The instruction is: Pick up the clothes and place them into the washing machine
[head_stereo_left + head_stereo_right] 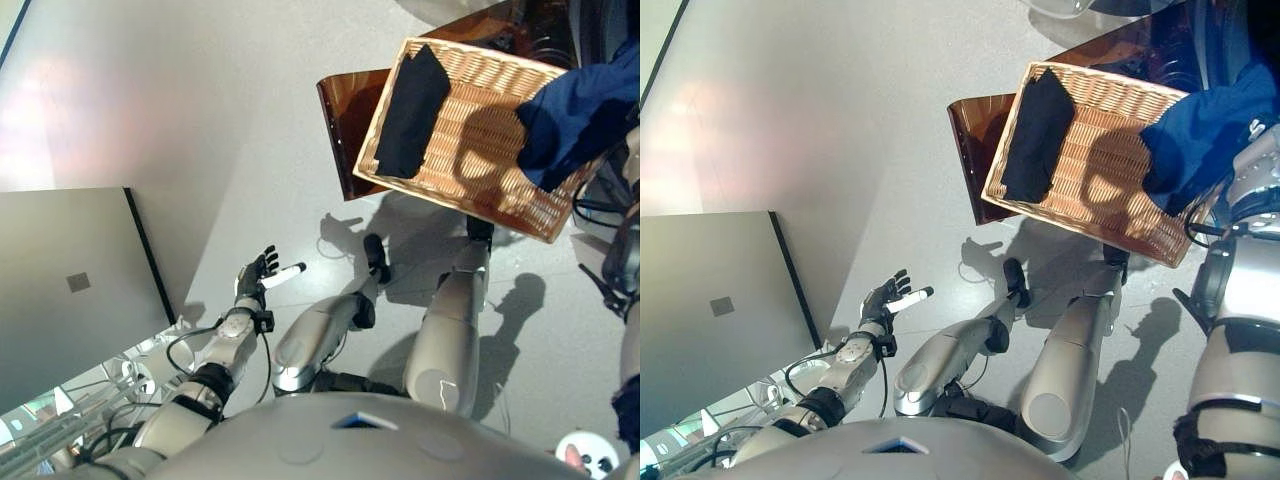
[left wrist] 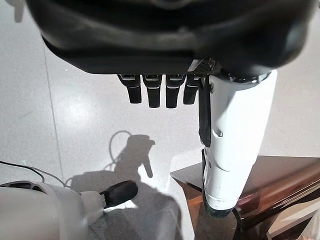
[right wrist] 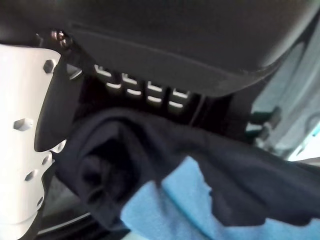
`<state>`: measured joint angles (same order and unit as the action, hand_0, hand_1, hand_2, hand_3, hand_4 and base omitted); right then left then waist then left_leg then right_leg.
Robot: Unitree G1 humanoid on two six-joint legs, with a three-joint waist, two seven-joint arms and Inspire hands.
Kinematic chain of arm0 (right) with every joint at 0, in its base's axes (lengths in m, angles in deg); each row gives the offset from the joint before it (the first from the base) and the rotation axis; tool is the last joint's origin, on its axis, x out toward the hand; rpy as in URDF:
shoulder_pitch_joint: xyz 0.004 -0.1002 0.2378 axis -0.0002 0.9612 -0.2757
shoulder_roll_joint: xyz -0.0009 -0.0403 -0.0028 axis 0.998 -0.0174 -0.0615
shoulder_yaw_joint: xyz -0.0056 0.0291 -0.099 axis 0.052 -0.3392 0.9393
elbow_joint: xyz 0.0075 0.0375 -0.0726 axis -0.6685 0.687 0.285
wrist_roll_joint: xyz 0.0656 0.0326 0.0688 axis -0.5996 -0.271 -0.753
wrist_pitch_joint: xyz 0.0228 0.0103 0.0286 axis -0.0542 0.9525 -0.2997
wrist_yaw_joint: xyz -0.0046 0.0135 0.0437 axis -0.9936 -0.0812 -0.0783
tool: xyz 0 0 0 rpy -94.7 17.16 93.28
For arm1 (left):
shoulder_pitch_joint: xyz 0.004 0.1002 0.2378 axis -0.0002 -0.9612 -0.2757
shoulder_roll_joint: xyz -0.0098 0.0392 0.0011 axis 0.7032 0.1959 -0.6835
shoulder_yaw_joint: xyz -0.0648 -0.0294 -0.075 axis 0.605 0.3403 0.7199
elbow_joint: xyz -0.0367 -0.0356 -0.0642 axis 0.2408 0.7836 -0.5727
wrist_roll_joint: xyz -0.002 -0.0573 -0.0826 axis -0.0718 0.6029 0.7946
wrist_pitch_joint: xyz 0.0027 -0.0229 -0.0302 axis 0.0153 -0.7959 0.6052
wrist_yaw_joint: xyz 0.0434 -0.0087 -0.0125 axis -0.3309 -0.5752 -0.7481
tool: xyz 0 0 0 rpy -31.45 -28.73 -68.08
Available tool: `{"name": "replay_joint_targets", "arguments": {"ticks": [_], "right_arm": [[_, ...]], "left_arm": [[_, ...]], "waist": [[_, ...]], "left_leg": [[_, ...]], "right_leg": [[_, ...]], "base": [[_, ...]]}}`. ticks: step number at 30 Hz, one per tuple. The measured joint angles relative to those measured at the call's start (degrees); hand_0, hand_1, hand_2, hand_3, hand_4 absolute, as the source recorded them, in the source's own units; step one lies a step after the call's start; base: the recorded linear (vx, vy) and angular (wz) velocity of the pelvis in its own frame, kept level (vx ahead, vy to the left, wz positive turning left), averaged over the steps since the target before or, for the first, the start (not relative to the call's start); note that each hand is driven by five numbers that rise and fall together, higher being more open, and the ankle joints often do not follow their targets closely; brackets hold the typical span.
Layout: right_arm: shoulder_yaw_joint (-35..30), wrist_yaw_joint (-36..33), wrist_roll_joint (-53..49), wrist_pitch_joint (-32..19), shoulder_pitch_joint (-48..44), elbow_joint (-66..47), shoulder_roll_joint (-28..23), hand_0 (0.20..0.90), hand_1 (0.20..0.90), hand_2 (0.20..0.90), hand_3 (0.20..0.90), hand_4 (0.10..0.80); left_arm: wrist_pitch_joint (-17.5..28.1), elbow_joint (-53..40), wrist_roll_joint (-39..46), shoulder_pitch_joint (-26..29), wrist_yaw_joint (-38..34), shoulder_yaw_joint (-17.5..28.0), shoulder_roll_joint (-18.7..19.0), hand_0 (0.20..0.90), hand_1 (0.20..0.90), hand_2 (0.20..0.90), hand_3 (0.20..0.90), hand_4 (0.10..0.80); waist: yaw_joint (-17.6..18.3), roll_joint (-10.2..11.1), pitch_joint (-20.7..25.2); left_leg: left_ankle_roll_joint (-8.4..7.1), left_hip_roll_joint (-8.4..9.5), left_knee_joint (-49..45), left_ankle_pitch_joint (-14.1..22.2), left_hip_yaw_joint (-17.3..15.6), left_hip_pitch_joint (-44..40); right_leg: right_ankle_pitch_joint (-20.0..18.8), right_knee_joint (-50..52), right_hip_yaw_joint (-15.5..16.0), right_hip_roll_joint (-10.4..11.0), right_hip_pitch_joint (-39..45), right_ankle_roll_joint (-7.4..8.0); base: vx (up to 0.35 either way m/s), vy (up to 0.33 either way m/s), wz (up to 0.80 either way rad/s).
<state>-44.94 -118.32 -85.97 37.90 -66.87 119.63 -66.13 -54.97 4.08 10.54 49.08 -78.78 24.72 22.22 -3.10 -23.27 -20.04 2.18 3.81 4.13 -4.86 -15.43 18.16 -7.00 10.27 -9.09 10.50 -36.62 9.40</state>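
Note:
A dark blue garment (image 1: 580,110) hangs over the right end of a wicker basket (image 1: 470,150). My right hand (image 3: 200,50) is open by it: in the right wrist view its fingers show above the dark cloth (image 3: 165,165), and the white-covered thumb (image 3: 20,125) stands beside them. From the head views the cloth hides that hand. A black garment (image 1: 412,110) lies folded in the basket's left part. Low on the left, my left hand (image 1: 262,272) hangs open over the floor, holding nothing.
The basket rests tilted on a glossy brown stand (image 1: 340,110). Dark, curved machine parts (image 1: 1185,45) show behind it at the top right. A grey panel (image 1: 70,280) lies on the floor at the left.

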Motion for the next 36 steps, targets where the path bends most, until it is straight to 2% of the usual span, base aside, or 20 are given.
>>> {"name": "replay_joint_targets", "arguments": {"ticks": [5,8,14,19,29,36], "right_arm": [[-1.48,0.96,0.13,-1.44,5.93,-3.44,3.09,0.900,0.900,0.900,0.900,0.800],[-0.51,-0.19,4.07,-1.38,7.62,-3.43,4.13,0.900,0.900,0.900,0.900,0.800],[8.19,-2.80,22.87,2.97,7.65,-3.55,3.84,0.900,0.900,0.900,0.900,0.800],[13.82,-0.99,30.89,5.02,7.43,-3.36,2.09,0.900,0.900,0.900,0.900,0.800],[21.66,5.78,38.74,7.41,3.88,1.04,-0.11,0.900,0.900,0.900,0.900,0.800],[22.29,7.51,40.81,7.44,2.64,1.30,-0.63,0.900,0.900,0.900,0.900,0.800]], "left_arm": [[-0.05,0.56,0.00,0.00,-0.01,0.57,0.00,0.900,0.900,0.900,0.900,0.800],[-0.06,0.57,-0.01,0.00,-0.01,1.18,0.00,0.900,0.900,0.900,0.900,0.800],[0.06,0.32,-0.47,-0.03,-1.05,2.41,0.00,0.900,0.900,0.900,0.900,0.800],[0.23,-0.35,-0.96,-0.08,-1.03,2.52,0.00,0.900,0.900,0.900,0.900,0.800],[0.19,-0.27,-0.96,-0.08,-0.50,2.53,0.00,0.900,0.900,0.900,0.900,0.800],[0.13,-0.27,-0.96,-0.07,-0.36,2.57,0.00,0.900,0.900,0.900,0.900,0.800]], "waist": [[0.86,0.00,0.00],[0.88,0.00,0.00],[0.79,-0.02,0.01],[0.73,-0.02,0.02],[0.70,-0.11,0.10],[0.46,-0.45,0.38]], "left_leg": [[0.00,-0.04,0.00,0.01,-0.12,-0.09],[0.00,-0.03,0.02,0.02,-0.27,-0.18],[0.00,-0.03,0.02,0.02,-0.69,-0.17],[0.00,-0.03,0.02,0.02,-0.68,-0.17],[0.00,-0.03,0.04,0.02,-0.84,-0.17],[0.00,-0.02,0.07,0.01,-0.97,-0.17]], "right_leg": [[0.00,0.12,-0.26,-0.15,-0.08,-0.01],[0.10,0.31,-0.52,-0.24,-0.21,-0.16],[0.10,0.74,-0.97,-0.44,-0.65,-0.18],[0.08,0.79,-0.98,-0.44,-0.69,-0.14],[-0.01,0.78,-1.21,-0.52,-0.83,-0.02],[-0.01,0.78,-1.26,-0.52,-0.88,-0.02]], "base": [[-0.007,-0.002,-0.02],[-0.017,0.001,-0.04],[-0.009,-0.004,-0.03],[0.000,0.000,0.00],[0.000,0.000,0.00],[0.000,0.000,0.00]]}}
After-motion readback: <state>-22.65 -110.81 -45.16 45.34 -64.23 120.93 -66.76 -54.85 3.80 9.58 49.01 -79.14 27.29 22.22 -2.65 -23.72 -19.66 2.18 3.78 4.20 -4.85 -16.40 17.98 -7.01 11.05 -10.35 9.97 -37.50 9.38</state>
